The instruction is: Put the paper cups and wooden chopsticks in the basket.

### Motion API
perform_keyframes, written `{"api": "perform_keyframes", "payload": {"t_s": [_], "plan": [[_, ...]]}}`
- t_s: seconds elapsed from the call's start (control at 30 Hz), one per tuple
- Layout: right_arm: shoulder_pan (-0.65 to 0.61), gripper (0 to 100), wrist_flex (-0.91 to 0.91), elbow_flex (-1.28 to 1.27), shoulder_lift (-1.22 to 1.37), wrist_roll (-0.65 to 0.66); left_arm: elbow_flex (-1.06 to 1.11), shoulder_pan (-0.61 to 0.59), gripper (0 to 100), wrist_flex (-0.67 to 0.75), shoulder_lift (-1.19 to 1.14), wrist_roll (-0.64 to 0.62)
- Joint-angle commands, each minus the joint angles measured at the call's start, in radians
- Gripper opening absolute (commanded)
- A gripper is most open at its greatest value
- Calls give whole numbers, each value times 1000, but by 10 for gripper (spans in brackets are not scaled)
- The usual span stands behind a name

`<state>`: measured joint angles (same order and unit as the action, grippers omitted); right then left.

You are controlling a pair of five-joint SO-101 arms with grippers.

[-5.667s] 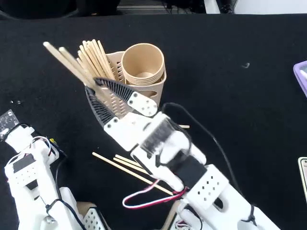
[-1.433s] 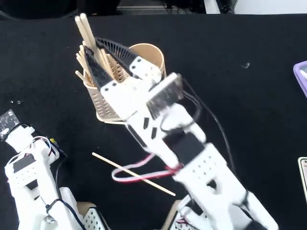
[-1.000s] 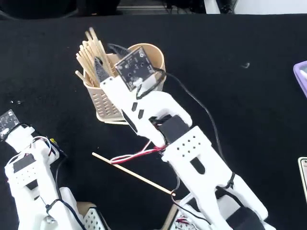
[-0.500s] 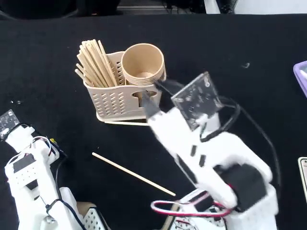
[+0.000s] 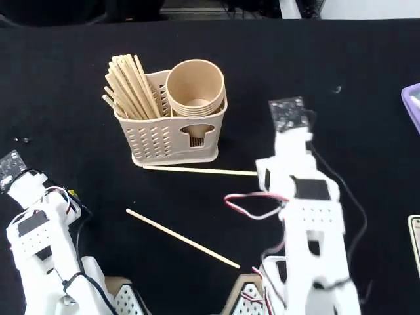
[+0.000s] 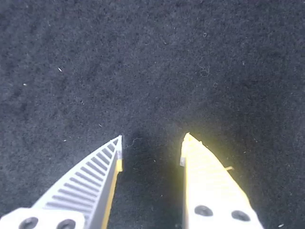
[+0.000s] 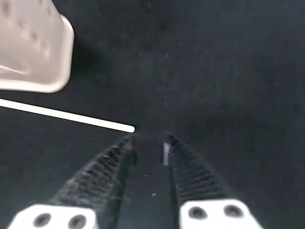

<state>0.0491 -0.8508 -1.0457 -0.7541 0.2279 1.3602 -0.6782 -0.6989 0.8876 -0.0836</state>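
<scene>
Cups (image 5: 195, 85) and most chopsticks (image 5: 128, 82) are held in the basket (image 5: 170, 138); two loose sticks (image 5: 184, 239) are left on the worktop (image 5: 341, 59). The right hand (image 7: 148, 139) and left hand (image 6: 152, 138) are spread, empty.

A slim pale wooden chopstick (image 5: 200, 170) lies flat on the black table (image 5: 341, 59), one tip just beside the claw (image 5: 261, 174) of the white right arm (image 5: 308, 216). It runs away from the claw along the foot of the beige perforated plastic basket (image 5: 172, 136), which holds a nested stack of tan paper cups (image 5: 195, 88) in the compartment nearer the claw and a leaning bundle of wooden chopsticks (image 5: 126, 84) in the farther one. A second loose wooden chopstick (image 5: 182, 238) lies slanted, apart from the first, back from the claw toward the arm's base.
</scene>
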Motion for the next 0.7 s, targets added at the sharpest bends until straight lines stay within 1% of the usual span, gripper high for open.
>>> {"api": "perform_keyframes", "payload": {"t_s": [0.0, 0.2, 0.4, 0.53, 0.67], "plan": [[-57, 89, 133, 35, 206, 2, -19, 4, 205, 6, 12, 8], [-80, 86, 213, 171, 518, 5, -19, 4, 205, 6, 11, 8], [-84, 87, 195, 236, 651, 17, -19, 4, 205, 6, 11, 8], [-115, 88, 68, 236, 648, 187, -19, 4, 205, 6, 11, 8], [-130, 86, -51, 223, 591, 272, -19, 4, 205, 6, 11, 8]]}}
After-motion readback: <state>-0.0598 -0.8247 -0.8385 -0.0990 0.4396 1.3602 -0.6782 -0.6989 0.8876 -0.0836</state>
